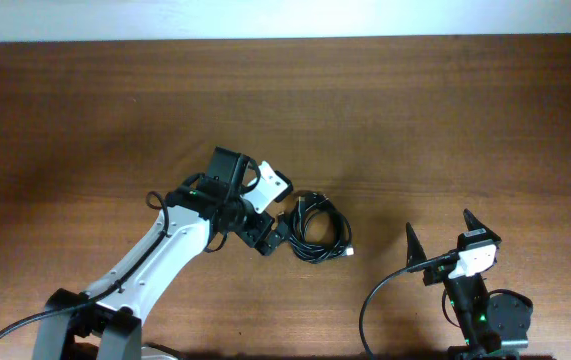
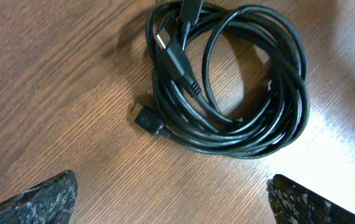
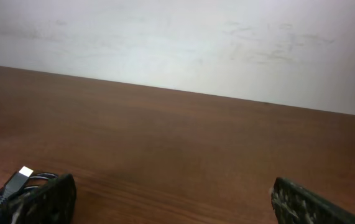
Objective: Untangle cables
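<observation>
The cables (image 1: 317, 228) are thin black cords coiled in one bundle on the wooden table, with plug ends sticking out. In the left wrist view the bundle (image 2: 239, 81) lies just ahead of my fingers, with several plugs at its left side. My left gripper (image 1: 268, 226) is open and empty, right beside the bundle's left edge; its fingertips show in its wrist view (image 2: 171, 199). My right gripper (image 1: 439, 237) is open and empty, to the right of the bundle. In the right wrist view one silver-tipped plug (image 3: 23, 174) shows at the lower left, beside the fingers (image 3: 174, 199).
The wooden table (image 1: 415, 110) stretches back to a pale wall (image 3: 177, 43). Thicker black wires (image 1: 380, 295) run from the right arm's base near the table's front edge.
</observation>
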You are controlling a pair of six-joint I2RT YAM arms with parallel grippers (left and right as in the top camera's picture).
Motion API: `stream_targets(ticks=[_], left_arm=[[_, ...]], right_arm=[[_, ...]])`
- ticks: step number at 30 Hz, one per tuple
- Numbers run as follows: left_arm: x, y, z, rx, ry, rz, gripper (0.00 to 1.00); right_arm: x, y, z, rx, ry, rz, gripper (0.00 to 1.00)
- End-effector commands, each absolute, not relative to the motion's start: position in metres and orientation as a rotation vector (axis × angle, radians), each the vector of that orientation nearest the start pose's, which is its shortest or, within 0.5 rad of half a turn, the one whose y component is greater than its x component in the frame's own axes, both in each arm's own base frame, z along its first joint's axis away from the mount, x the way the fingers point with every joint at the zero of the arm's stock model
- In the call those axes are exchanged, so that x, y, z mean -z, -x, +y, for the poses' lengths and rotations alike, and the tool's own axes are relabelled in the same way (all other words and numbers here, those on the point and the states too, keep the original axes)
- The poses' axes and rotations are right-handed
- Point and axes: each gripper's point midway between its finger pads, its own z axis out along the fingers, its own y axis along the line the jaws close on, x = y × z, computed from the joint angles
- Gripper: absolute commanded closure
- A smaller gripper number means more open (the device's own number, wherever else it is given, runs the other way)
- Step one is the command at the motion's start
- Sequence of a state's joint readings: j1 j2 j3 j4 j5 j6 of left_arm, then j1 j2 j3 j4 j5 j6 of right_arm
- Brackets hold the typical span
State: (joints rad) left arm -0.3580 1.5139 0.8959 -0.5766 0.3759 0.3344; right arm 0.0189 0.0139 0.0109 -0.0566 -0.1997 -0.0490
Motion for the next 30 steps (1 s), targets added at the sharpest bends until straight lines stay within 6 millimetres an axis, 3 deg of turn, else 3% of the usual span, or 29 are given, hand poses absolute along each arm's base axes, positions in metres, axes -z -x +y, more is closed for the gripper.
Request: stream_targets(ticks=[1,30], left_arm=[[-0.076,-0.290,-0.182,0.554,-1.046,2.472,0.01],[-0.099,-0.285,-0.217,0.807,-1.092,2.310,0.01]], right_arm=[[-0.159,-0.243,0.035,-0.128,0.195,1.624,0.01],[-0.159,-0.243,0.035,-0.128,0.195,1.624,0.01]])
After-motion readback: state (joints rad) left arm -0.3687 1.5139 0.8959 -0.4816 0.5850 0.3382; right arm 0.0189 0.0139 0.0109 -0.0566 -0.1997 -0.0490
